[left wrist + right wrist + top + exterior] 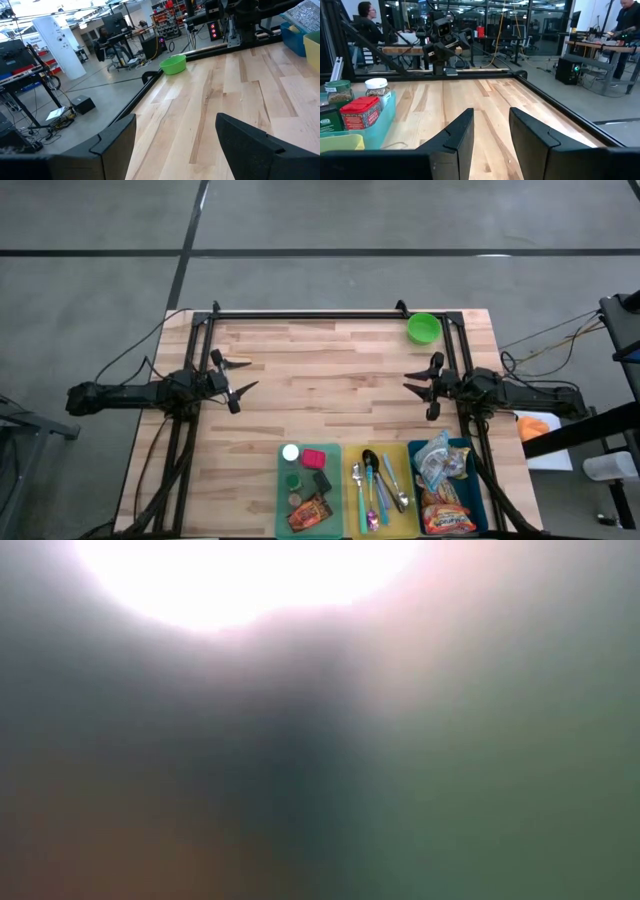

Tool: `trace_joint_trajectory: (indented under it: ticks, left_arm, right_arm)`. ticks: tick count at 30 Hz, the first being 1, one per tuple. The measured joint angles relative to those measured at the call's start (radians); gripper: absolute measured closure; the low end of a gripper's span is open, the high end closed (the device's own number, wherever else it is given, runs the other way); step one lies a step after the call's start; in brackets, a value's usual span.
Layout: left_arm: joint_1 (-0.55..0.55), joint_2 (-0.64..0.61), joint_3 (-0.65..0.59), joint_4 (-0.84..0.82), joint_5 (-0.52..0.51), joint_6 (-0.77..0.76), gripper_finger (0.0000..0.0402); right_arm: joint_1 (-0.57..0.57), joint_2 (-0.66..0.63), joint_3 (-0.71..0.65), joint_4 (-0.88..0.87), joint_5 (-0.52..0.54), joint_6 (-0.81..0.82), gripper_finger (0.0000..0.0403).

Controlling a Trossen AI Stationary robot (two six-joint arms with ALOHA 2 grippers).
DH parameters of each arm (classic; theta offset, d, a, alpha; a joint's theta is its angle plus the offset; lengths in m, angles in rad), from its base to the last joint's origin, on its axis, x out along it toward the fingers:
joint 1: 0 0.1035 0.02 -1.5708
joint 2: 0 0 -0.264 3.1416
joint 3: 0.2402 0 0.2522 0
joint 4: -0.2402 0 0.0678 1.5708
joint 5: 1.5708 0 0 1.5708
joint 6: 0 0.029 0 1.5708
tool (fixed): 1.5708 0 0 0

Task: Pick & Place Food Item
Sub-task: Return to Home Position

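Observation:
Food lies in bins at the table's near edge. A blue bin (462,480) holds snack bags (438,464). A teal bin (282,500) holds jars (376,87), a red tin (362,112) and a candy bar (310,513). A green bowl (423,328) stands on its base at the far right corner. My left gripper (250,374) hovers open at the table's left side and points level toward the right. My right gripper (407,382) hovers open at the right side and faces it. Bare wood shows between both pairs of fingers (175,125) (491,117).
A yellow bin (352,498) with cutlery sits between the teal and blue bins. A black frame rail (300,314) runs along the table's far edge. Bare wood (330,380) lies between the two grippers. The low view is a blur. People sit at benches beyond the table.

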Motion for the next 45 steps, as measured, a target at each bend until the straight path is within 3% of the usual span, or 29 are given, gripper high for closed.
trace_joint_trajectory:
  ticks: [4,11,45]
  left_arm:
    - [0.000,0.000,0.000,0.000,0.000,0.000,0.0126]
    - [0.000,0.000,0.000,0.000,0.000,0.000,0.0126]
    - [0.000,0.000,0.000,0.000,0.002,0.000,0.0126]
  right_arm:
    - [0.000,0.000,0.000,0.000,0.000,0.010,0.0282]
    - [0.000,0.000,0.000,0.000,0.000,0.190,0.0282]
    - [0.000,0.000,0.000,0.000,0.000,0.159,0.0282]
